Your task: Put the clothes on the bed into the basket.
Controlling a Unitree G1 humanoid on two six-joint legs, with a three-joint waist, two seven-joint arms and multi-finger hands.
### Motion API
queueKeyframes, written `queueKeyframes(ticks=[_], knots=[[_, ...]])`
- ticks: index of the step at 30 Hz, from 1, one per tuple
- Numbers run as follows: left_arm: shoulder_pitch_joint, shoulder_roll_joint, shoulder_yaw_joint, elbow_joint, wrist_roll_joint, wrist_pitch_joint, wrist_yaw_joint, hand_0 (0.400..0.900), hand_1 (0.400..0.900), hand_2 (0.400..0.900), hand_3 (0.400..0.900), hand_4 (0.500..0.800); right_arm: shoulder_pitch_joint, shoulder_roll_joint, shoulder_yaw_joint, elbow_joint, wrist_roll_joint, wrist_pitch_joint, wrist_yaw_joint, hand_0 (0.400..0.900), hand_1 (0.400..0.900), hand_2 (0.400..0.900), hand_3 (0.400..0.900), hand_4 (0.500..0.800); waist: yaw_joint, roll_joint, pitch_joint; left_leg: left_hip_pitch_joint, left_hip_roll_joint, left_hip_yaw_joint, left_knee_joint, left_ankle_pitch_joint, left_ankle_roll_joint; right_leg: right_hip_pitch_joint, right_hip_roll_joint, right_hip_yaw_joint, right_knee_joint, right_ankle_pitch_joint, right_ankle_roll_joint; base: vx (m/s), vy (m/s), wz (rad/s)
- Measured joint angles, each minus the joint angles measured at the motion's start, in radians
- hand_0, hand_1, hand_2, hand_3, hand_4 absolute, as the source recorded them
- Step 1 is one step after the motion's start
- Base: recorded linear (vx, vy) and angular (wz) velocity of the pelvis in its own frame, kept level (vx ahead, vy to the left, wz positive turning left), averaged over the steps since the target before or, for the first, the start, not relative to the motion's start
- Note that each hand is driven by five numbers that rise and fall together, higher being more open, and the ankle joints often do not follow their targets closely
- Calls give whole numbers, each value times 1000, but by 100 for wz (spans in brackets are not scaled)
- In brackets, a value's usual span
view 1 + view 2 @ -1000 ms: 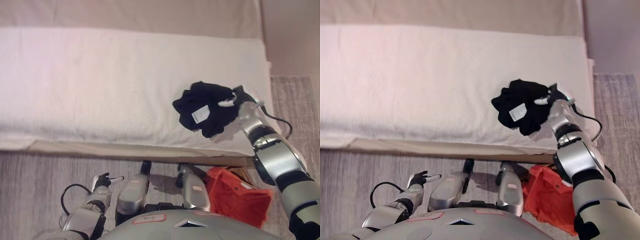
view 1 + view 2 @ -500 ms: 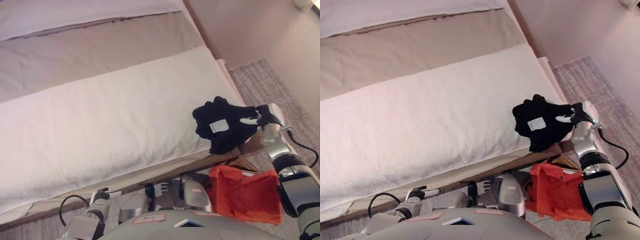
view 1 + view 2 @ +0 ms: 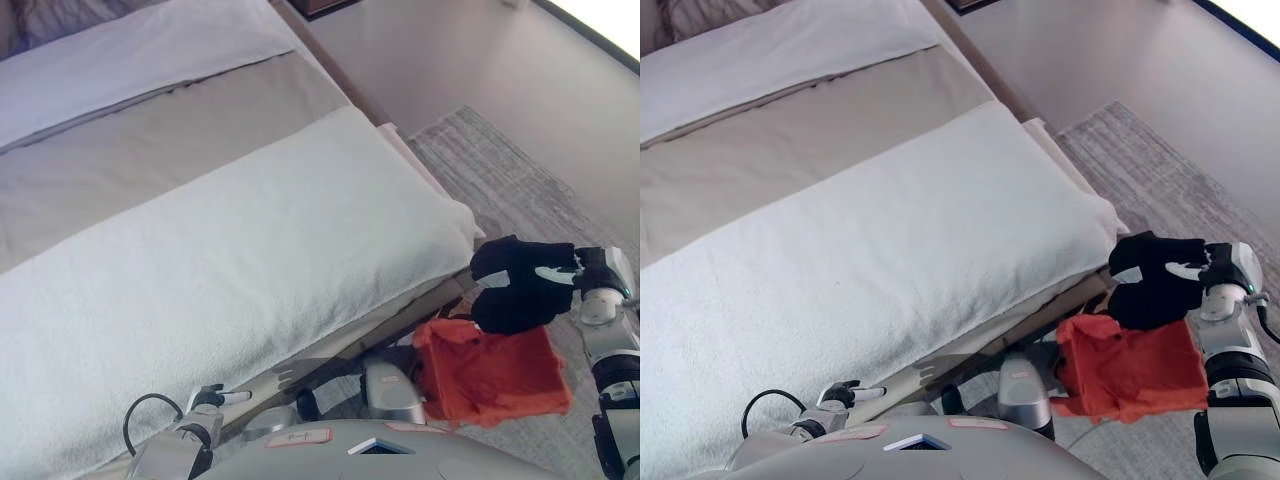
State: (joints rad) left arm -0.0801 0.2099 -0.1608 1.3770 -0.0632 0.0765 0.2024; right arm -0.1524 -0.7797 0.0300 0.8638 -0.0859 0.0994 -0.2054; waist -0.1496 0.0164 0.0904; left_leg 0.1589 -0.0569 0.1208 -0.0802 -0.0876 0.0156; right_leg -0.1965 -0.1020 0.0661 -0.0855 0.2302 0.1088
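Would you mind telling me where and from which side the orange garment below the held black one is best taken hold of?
Grip the orange garment at its raised, crumpled top fold, coming from above. It lies loosely heaped, with the right hand holding the black garment just above its far edge, so the near part is freer.

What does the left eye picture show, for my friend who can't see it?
The robot's right hand holds a bunched black garment off the bed's corner, above red cloth in a basket. A white blanket covers the bed; the left hand shows near the bottom.
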Motion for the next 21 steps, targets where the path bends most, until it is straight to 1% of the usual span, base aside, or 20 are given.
queueKeyframes(ticks=[5,11,13,15,19,20,21], knots=[[-16,-3,0,-1,14,-2,-3,900,900,900,900,800,32,-1,0,9,0,3,16,400,400,400,400,500,-37,18,1,6,1,17,-2,0,0,-2,5,13,0,0,0,2,11,-14],[-48,-4,-1,-2,14,-1,-8,900,900,900,900,800,31,0,0,92,3,6,39,400,400,400,400,500,-37,40,23,14,0,42,-10,-1,1,-4,13,35,-1,0,0,-7,8,-8],[-49,-4,-4,-1,14,0,-8,900,900,900,900,800,13,6,1,148,8,4,40,400,400,400,400,500,-37,46,31,14,0,47,-12,-3,4,-7,15,38,-1,-1,2,0,0,0],[-49,-4,-15,-1,14,-1,-9,900,900,900,900,800,-23,8,2,245,22,8,40,400,400,400,400,500,-36,58,42,9,2,48,-12,-2,6,-12,15,35,-2,-13,20,0,0,0],[-50,-3,-15,-1,13,-1,-18,900,900,900,900,800,-76,8,2,358,40,11,41,400,400,400,400,500,-38,79,66,4,6,50,-12,-2,7,-18,18,27,-3,-20,30,0,2,2],[-54,-4,-16,-1,13,-1,-18,900,900,900,900,800,-95,8,2,384,41,12,41,510,510,510,510,566,-37,90,74,3,11,49,-13,-2,8,-18,19,18,-2,-29,42,3,-6,6],[-57,-4,-16,-2,13,-1,-18,900,900,900,900,800,-110,8,2,407,42,14,42,563,563,563,563,598,-34,105,79,0,21,48,-13,-2,9,-19,21,0,1,-35,51,2,-3,9]])
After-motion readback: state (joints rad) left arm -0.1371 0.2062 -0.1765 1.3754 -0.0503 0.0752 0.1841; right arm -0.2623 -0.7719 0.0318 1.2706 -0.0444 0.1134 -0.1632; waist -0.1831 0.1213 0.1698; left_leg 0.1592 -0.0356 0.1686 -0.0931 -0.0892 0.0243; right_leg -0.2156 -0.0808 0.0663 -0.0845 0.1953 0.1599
